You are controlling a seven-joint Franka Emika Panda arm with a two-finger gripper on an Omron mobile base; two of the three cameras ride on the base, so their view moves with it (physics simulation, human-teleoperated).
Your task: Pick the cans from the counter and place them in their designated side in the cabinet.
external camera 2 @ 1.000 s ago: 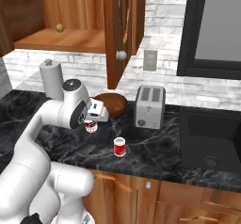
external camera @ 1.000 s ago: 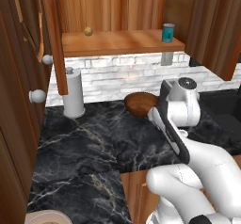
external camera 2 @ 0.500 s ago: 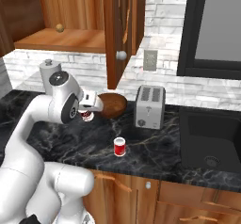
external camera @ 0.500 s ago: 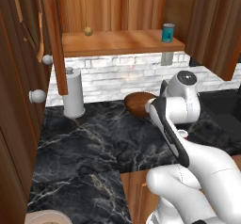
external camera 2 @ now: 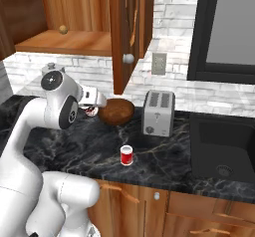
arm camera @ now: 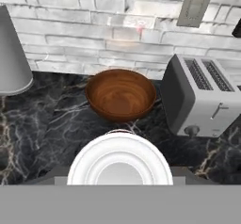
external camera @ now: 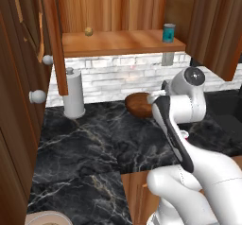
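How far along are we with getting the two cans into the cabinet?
Nothing is shelved yet: the cabinet shelf carries a teal can and a small round thing, neither of them a task can. In hand: the gripper is shut on the darker can, lifted off the counter beside the wooden bowl. Left: shelving it, then fetching the brighter red can near the counter's front edge.

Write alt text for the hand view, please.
A can's silvery top sits at bottom centre, held in the shut gripper above the black marble counter. Beyond it stand a wooden bowl and a grey toaster against the white brick wall.
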